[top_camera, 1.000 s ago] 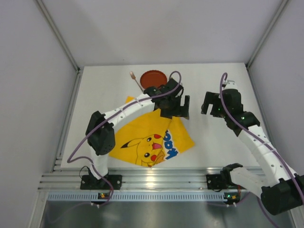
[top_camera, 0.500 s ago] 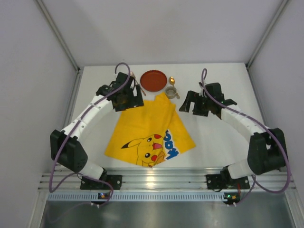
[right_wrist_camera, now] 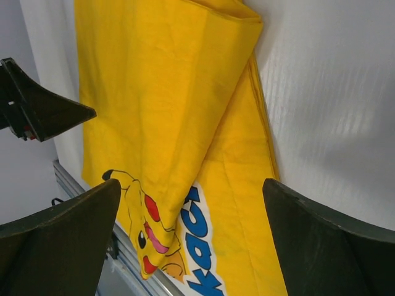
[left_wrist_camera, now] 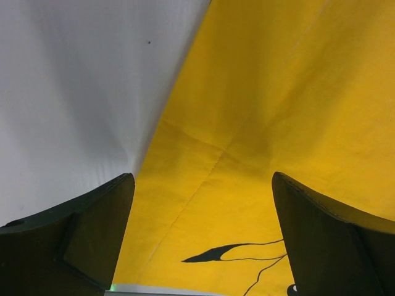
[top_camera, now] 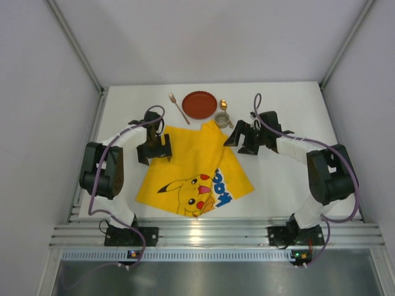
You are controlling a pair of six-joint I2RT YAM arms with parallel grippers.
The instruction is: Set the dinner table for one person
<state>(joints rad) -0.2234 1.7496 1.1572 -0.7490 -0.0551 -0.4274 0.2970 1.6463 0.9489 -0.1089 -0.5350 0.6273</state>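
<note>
From above, the large flat matte white surface [top_camera: 290,179] I am to set lies under everything, its ribbed rail nearest my bases. It is stiff and fixed, I judge: nothing to grip, only to lay things on. On it a yellow cartoon-printed cloth mat [top_camera: 185,166] lies askew. Behind the mat are a thin fork [top_camera: 179,107], a round red plate [top_camera: 199,105], a small round cup [top_camera: 221,118] and a gold spoon [top_camera: 224,105].

My left wrist view shows my left jaws spread and empty, over the mat's left edge.

My right wrist view shows my right jaws spread and empty, above the mat's doubled-over right side. The cloth looks light and limp, so I would pinch an edge or corner; pushed flat, it would likely bunch.
</note>
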